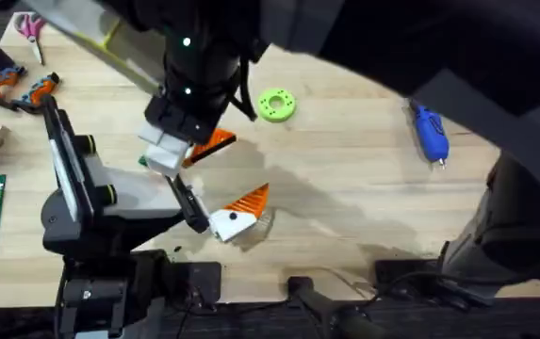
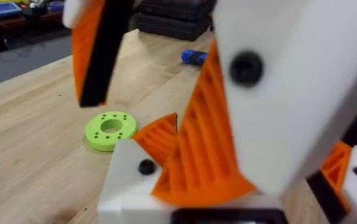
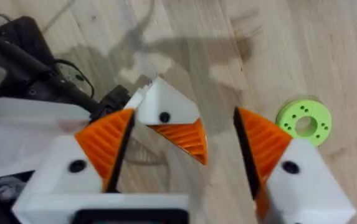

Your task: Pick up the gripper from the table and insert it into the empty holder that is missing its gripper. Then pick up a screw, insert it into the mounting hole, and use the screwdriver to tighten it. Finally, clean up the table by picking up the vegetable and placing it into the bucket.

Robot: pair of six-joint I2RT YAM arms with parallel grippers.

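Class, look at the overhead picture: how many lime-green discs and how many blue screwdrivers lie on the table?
1 of each. The lime-green disc lies at the middle of the far side of the table; the blue screwdriver lies to its right, tip pointing toward the near edge. The dark arm overhead may hide others.

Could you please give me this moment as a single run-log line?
right claw: open, over table | left claw: close beside it | screwdriver: lying on table, right side, untouched | green disc: on table
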